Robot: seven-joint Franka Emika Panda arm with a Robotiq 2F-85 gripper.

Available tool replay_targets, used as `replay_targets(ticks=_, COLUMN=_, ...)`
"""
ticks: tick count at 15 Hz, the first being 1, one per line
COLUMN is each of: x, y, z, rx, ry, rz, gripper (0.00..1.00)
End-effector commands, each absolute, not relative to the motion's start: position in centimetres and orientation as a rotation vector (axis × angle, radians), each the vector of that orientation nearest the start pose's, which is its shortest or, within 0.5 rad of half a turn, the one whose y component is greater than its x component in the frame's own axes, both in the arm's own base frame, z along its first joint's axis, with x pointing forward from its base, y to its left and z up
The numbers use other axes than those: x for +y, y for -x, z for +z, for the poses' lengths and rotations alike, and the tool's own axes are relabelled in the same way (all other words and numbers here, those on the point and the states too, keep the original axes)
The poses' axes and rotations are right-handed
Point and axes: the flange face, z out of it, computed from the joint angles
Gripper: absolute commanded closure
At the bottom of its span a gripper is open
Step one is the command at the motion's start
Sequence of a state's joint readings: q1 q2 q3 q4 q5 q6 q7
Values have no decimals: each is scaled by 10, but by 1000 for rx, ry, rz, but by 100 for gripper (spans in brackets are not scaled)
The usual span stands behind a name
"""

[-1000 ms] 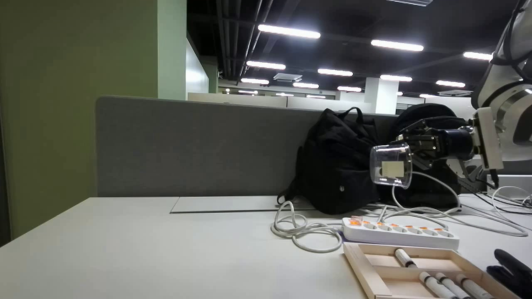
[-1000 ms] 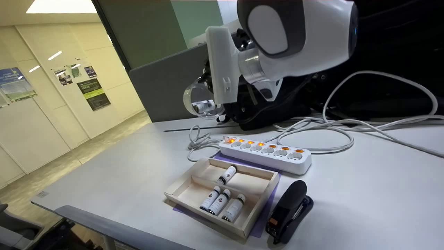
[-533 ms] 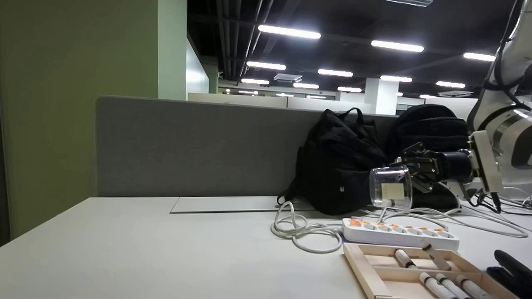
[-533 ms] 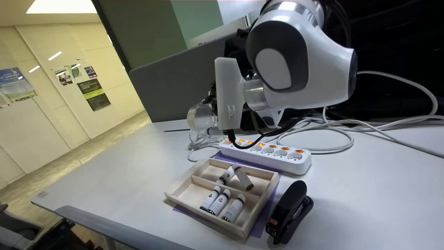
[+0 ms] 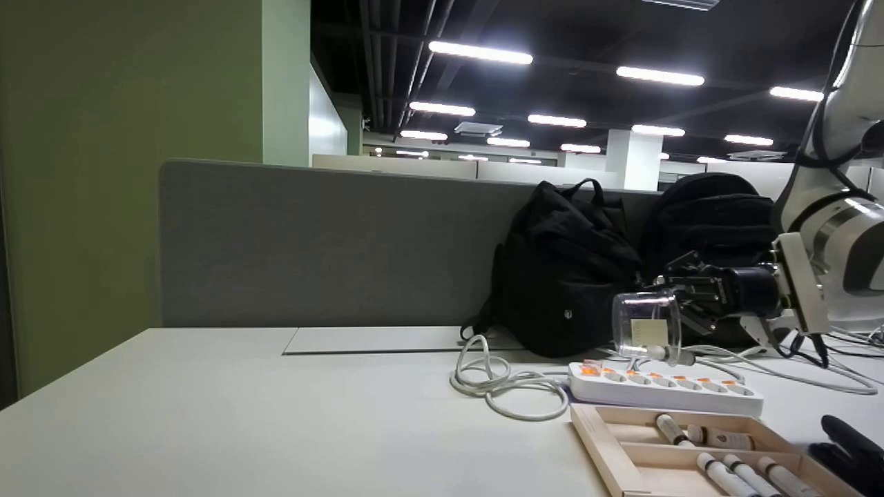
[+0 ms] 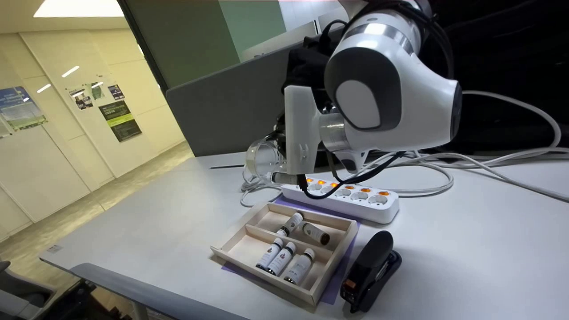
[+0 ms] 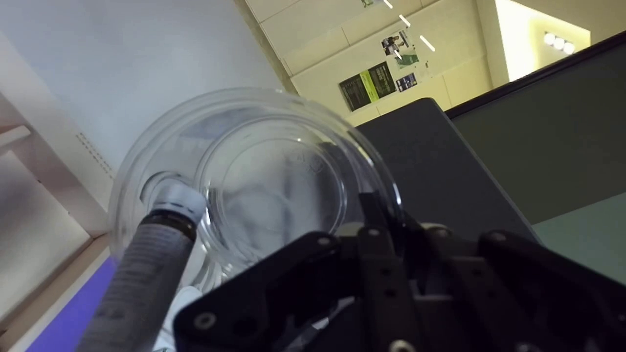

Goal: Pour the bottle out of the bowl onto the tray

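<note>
My gripper (image 7: 390,210) is shut on the rim of the clear bowl (image 7: 259,129), one finger inside the wall and one outside. In both exterior views the bowl (image 5: 625,317) (image 6: 261,153) hangs tipped on its side above the table, mouth towards the arm. A white-labelled bottle (image 7: 142,288) lies along its lower wall, cap inside, body sticking out of the mouth. The light-wood tray (image 6: 233,251) (image 5: 595,442) is nearer the camera and lower. Its far compartment holds two bottles (image 6: 291,223) (image 6: 316,234); the near one holds three (image 6: 281,259).
A white power strip (image 6: 340,198) stands behind the tray, partly below the bowl. White cables (image 5: 507,386) lie loosely around it. A black stapler (image 6: 371,271) is beside the tray. Black backpacks (image 5: 566,276) lean on the grey partition (image 5: 331,248). A purple sheet (image 7: 78,308) lies under the tray.
The bowl and arm have moved down. A bottle, blurred in motion half a second ago, now lies in the tray's far compartment. Another bottle has slid partly out of the bowl's mouth.
</note>
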State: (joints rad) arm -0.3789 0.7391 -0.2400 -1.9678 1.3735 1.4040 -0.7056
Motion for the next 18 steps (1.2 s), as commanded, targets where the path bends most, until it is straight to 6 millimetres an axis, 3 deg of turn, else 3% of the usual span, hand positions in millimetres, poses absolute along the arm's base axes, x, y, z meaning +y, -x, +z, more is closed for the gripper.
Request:
replay_targets(ticks=1, x=-211, y=-493, z=117, rx=636, ry=1514, rz=160, gripper=99)
replay_targets(ticks=6, x=-211, y=-494, z=118, rx=631, ry=1485, rz=186, gripper=99)
replay_targets(ticks=10, x=-187, y=-515, z=152, rx=602, ry=1564, rz=231, gripper=99)
replay_targets(ticks=12, x=-165, y=-532, z=174, rx=599, ry=1660, rz=291, gripper=99)
replay_targets(ticks=14, x=-129, y=-556, z=191, rx=576, ry=1756, rz=320, gripper=99)
replay_targets(ticks=18, x=-36, y=-594, z=188, rx=479, ry=1968, rz=388, gripper=99)
